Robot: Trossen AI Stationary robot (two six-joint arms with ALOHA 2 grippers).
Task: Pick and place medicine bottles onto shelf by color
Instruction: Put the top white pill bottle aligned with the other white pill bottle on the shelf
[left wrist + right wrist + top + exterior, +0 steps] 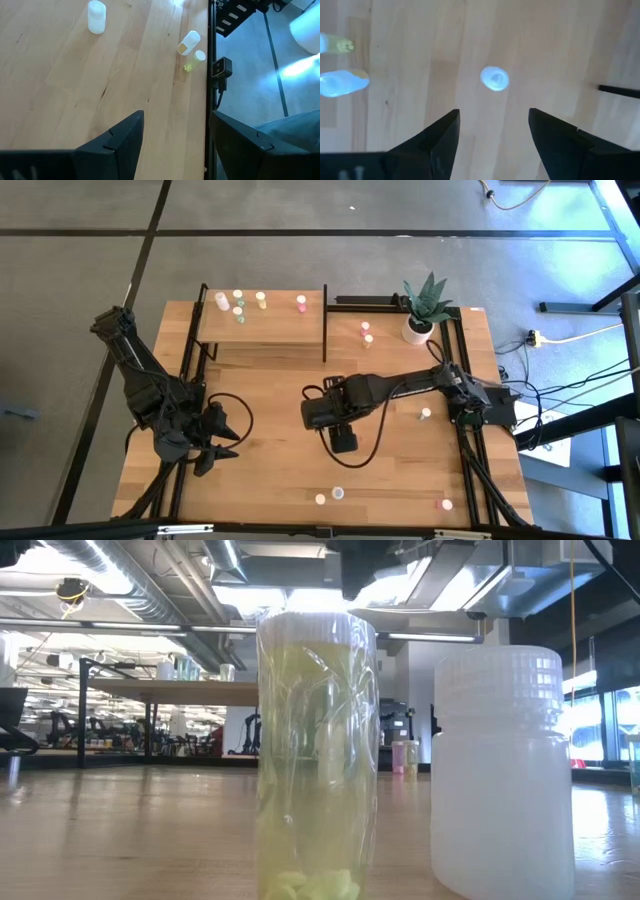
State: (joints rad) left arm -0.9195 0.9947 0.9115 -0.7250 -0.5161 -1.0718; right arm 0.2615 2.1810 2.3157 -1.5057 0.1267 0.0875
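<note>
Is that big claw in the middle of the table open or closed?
Open. The right gripper shows a wide gap between its two dark fingers, with nothing held; a small white bottle stands on the table beyond them.

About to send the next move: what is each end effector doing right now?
Left end effector: open, holding nothing.
Right end effector: open, holding nothing, above a bottle.

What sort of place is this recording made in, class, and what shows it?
Probably an open-plan lab or workshop: exposed ceiling ducts, long workbenches behind, and a robot table with loose cables over grey floor.
</note>
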